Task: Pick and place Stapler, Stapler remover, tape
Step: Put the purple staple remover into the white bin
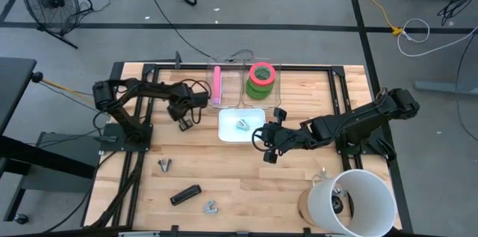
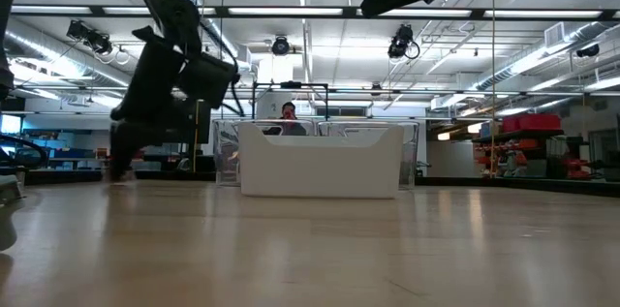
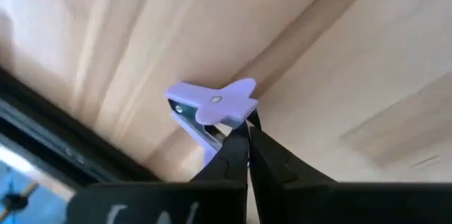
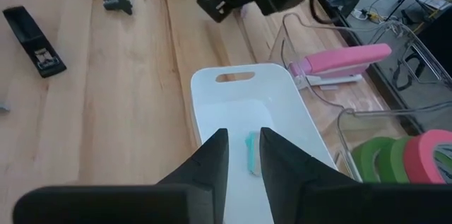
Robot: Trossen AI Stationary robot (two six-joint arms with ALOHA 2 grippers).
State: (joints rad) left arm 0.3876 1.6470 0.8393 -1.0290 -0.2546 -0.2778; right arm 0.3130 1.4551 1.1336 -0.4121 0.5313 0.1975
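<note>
- Above the wooden counter (image 1: 246, 170), toward its left rear, the left end effector (image 3: 247, 131) is clenched on a lilac staple remover (image 3: 212, 104), pinching it at one wing and holding it clear of the wood.
- Right end effector (image 4: 244, 143) hovers over the white bin (image 4: 212, 93) at the counter's middle, its fingers (image 4: 212, 157) a narrow gap apart and nothing between them; a pale teal staple remover (image 4: 251, 153) lies in the bin below.
- Behind the white bin stand two clear bins: the left one (image 1: 212, 80) holds a pink stapler (image 1: 217, 85) lying flat, the right one (image 1: 273, 87) holds the tape (image 1: 261, 80), a pink-red roll stacked on green rolls.
- On the front left of the counter lie a black stapler (image 1: 185, 194), a grey staple remover (image 1: 164, 164) beyond it, and another grey staple remover (image 1: 211, 207) just beside it toward the front edge.
- A white bucket (image 1: 361, 203) sits at the front right corner.
- Beyond the counter, in the low view, a person (image 2: 289, 111) shows partly above the white bin.
</note>
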